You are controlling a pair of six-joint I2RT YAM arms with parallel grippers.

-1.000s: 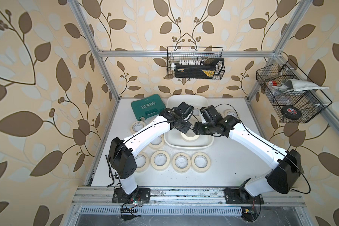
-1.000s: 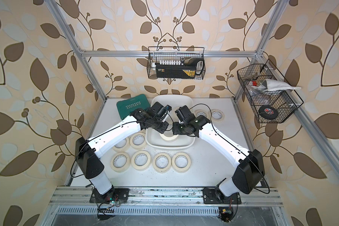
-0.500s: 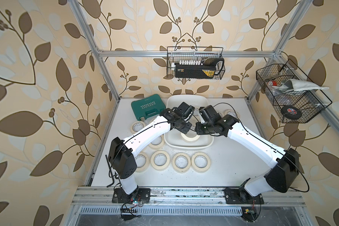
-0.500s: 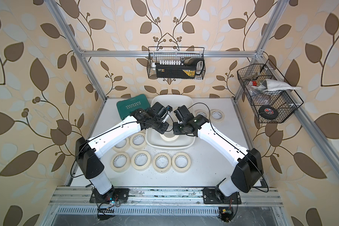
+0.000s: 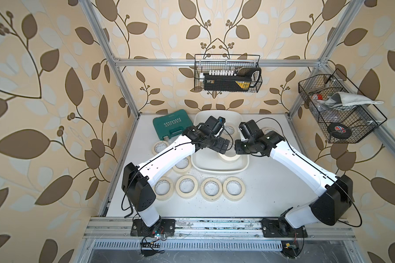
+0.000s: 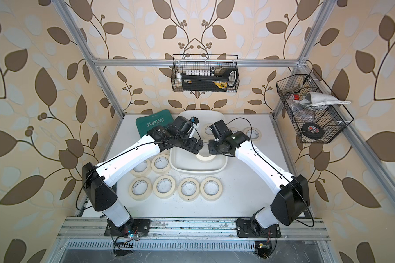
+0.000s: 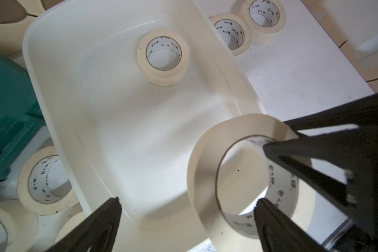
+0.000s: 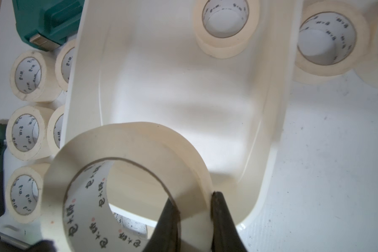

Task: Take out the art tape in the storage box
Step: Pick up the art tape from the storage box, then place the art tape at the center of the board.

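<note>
Tape roll (image 8: pixel 129 139) hangs pinched in right claw (image 8: pixel 193 200) over storage box (image 8: pixel 271 104).

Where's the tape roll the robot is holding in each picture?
Both top views: held roll between the arms, over the box's near end.
Left wrist: roll close up, by the box rim.
Right wrist: roll close up, in the right pincer.
Landmark: the white box.

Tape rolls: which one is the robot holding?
The tilted roll above the storage box, pinched by the right gripper, one finger inside its hole. All other rolls lie flat.
</note>
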